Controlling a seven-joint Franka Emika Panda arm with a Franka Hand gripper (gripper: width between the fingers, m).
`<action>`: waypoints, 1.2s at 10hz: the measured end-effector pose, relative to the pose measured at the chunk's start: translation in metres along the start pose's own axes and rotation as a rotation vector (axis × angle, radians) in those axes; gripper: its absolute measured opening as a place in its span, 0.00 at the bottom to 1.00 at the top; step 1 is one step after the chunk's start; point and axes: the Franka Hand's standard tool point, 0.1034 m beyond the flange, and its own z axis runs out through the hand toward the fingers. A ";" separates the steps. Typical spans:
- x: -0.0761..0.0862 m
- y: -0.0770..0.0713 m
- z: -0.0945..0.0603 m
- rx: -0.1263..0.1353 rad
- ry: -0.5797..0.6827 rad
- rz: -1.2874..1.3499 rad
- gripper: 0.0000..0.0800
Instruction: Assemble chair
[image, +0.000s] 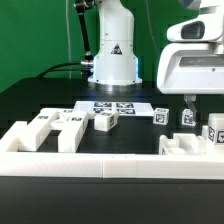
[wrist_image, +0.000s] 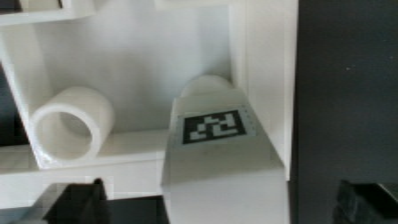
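The chair is in loose white tagged pieces on the black table. Several lie at the exterior view's left (image: 72, 122), and others stand at its right (image: 187, 117). My gripper (image: 203, 102) hangs open above the right-hand group. In the wrist view the gripper (wrist_image: 217, 207) has its dark fingertips (wrist_image: 71, 205) far apart. A long white piece with a square tag (wrist_image: 217, 126) runs between them, and neither finger touches it. Beside it lie a short white round peg (wrist_image: 68, 122) and a flat white panel (wrist_image: 143, 50).
The marker board (image: 112, 107) lies flat mid-table in front of the white robot base (image: 112, 55). A low white border wall (image: 110, 165) runs along the near edge, with a notched white block (image: 185, 147) at the exterior view's right.
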 end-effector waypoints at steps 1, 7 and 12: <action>0.000 0.000 0.000 0.000 0.000 0.001 0.64; 0.000 0.000 0.000 0.000 0.000 0.118 0.36; -0.002 0.001 0.000 0.007 0.003 0.557 0.36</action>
